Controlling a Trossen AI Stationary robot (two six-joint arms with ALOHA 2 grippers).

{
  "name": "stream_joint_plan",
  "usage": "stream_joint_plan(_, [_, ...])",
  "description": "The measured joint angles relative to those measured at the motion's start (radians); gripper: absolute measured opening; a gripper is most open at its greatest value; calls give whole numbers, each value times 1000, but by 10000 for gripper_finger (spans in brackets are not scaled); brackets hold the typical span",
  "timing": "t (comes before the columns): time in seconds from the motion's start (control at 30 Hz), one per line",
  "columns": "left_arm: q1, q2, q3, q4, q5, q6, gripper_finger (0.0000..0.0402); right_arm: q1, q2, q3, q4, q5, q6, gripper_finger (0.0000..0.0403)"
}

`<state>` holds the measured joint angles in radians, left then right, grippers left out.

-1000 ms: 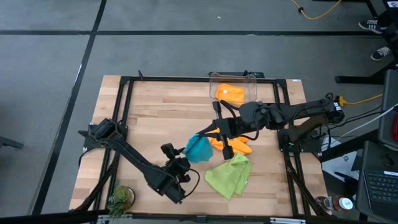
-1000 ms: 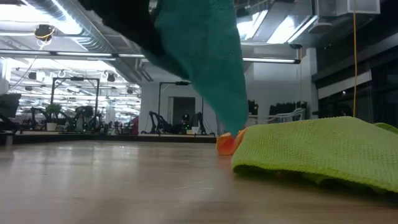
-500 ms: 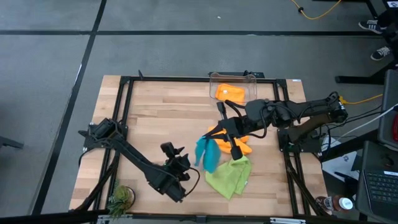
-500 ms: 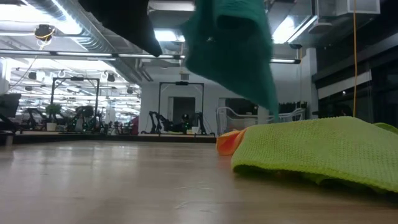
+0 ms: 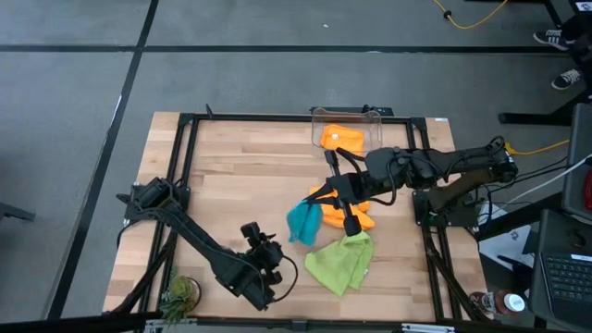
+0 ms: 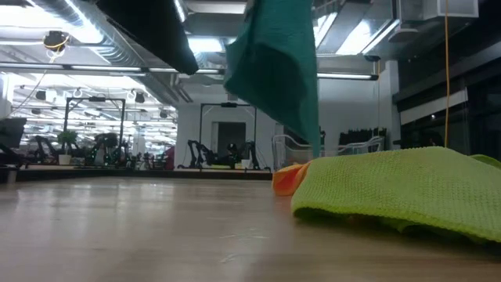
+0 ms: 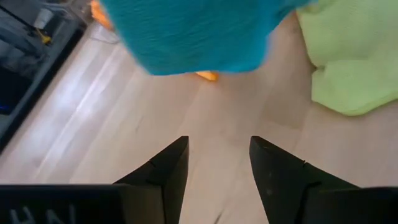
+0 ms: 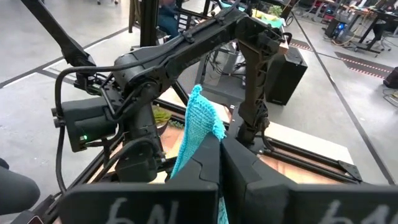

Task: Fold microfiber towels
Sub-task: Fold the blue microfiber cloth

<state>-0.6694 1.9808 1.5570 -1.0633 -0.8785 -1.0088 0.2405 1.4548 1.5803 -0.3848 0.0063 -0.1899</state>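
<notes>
Nowhere can I read a brand or label; the marks on both wrist housings are too cropped to make out. My right pincer (image 5: 322, 200) is clamped tight on a corner of the teal towel (image 5: 303, 222), and the knit, nubbly cloth hangs above the table (image 5: 240, 176) in a loose drape, seen in the low view as a dangling fold (image 6: 275, 66). Just beside the teal towel, toward the front edge, the lime green towel (image 5: 340, 262) lies crumpled, its woven grain plain in the low view (image 6: 399, 192). An orange towel (image 5: 356, 217) lies bunched up under the right arm, touching the green one. Another orange towel (image 5: 342, 139) sits in the clear plastic bin (image 5: 314, 120) at the far edge. My left pincer (image 7: 217, 165) stands with fingers parted and nothing between them, near the teal towel on the front side. Table is pale wood planks in a black frame; grey floor around, a lit workshop beyond.
</notes>
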Motion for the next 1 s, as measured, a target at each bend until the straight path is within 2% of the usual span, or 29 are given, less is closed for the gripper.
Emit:
stream_joint_plan(0.23, [18, 0, 0, 20, 5, 37, 197, 0, 0, 0, -14, 0, -2, 0])
stream_joint_plan(0.5, [18, 0, 0, 20, -103, 97, 209, 0, 0, 0, -42, 1, -2, 0])
stream_joint_plan(0.63, [19, 0, 0, 57, -73, 114, 210, 0, 0, 0, -40, 1, -2, 0])
stream_joint_plan(0.77, [23, 0, 0, 188, -12, 234, 211, 0, 0, 0, -38, 2, -2, 0])
stream_joint_plan(0.83, [25, 0, 0, 240, -26, 285, 210, 0, 0, 0, -38, 3, -2, 0])
stream_joint_plan(1.0, [51, 0, 0, 244, -47, 306, 209, 0, 0, 0, -34, 3, -2, 0])
